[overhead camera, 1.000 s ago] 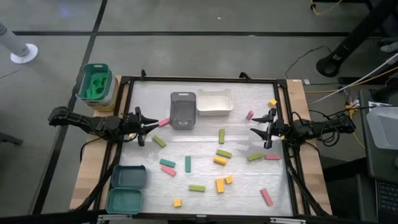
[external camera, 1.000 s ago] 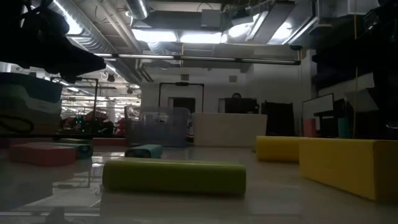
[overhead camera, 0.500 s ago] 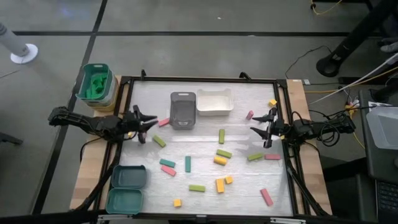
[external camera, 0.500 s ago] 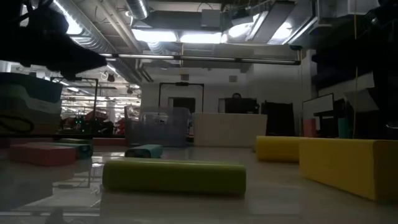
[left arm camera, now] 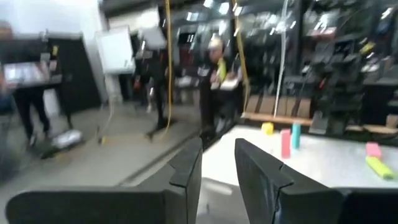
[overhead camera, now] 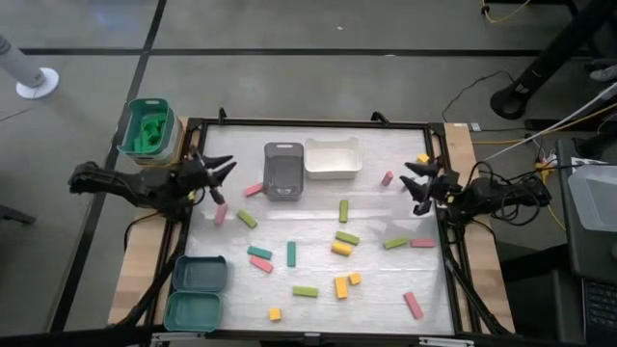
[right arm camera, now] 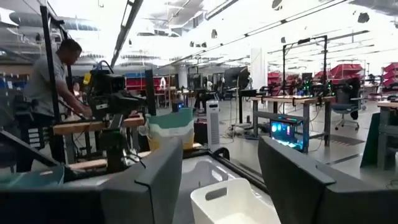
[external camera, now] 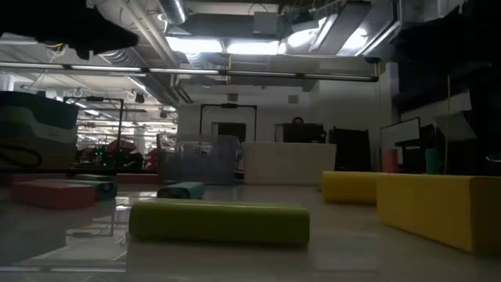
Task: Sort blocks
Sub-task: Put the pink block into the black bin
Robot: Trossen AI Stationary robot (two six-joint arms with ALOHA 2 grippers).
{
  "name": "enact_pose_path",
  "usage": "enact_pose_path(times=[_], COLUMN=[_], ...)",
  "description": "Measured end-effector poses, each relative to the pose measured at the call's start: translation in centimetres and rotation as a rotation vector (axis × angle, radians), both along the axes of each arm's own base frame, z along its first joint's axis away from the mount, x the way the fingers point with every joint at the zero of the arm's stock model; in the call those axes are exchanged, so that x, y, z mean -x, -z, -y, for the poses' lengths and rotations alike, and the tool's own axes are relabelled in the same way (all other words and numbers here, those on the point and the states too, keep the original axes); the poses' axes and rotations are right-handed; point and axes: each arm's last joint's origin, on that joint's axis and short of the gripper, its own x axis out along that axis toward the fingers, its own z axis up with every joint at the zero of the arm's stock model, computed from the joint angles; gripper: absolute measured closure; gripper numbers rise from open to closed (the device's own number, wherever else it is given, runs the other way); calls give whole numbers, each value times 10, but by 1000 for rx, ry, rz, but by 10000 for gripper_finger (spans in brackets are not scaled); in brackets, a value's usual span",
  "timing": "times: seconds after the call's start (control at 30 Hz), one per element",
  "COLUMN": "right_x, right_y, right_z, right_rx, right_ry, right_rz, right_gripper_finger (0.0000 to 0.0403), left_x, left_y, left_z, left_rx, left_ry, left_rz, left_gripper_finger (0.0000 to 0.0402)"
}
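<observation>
Risk: with both arms raised at the table edges, any descent could knock the blocks (overhead camera: 318,253) scattered mid-table. The left gripper (overhead camera: 214,177), fingers slightly apart and empty, hangs well above the blocks. The right gripper (overhead camera: 421,183), wider apart and empty, hangs about as high

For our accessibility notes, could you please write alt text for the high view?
About twenty small blocks in pink, green, yellow and teal lie scattered on a white table, with a grey tray and a white tray side by side at its far edge. The left tool and the open right tool hang empty at opposite sides.
</observation>
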Motion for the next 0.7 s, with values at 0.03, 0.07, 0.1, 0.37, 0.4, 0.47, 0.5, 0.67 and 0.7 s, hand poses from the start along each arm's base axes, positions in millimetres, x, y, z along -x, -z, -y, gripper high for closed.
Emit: enact_pose_path(times=[0.03, 0.07, 0.1, 0.37, 0.4, 0.47, 0.5, 0.67, 0.7], right_x=[1, 1, 2, 2, 2, 2, 2, 2, 2], right_y=[-2, -4, -6, -5, -5, -5, -5, -5, -5], right_z=[0, 0, 0, 0, 0, 0, 0, 0, 0], right_rx=[-2, -3, -4, 5, 5, 5, 5, 5, 5], right_ry=[0, 0, 0, 0, 0, 0, 0, 0, 0], right_rz=[6, 14, 18, -19, -19, -19, -19, -19, -19], right_gripper_finger=[194, 194, 194, 194, 194, 194, 194, 194, 194], left_x=[-2, -5, -8, -36, -40, -46, -49, -58, -60], left_y=[-5, -9, -13, -21, -18, -9, -4, 21, 25], left_z=[0, -1, -1, -12, -13, -15, -15, -17, -18], left_rx=[18, 35, 50, 167, 181, 205, 226, 343, 348], left_ry=[-9, -18, -29, -165, -163, -129, -105, -48, -56], left_rz=[-26, -55, -84, -294, -324, -411, -455, -658, -689], left_gripper_finger=[315, 315, 314, 231, 219, 200, 194, 188, 189])
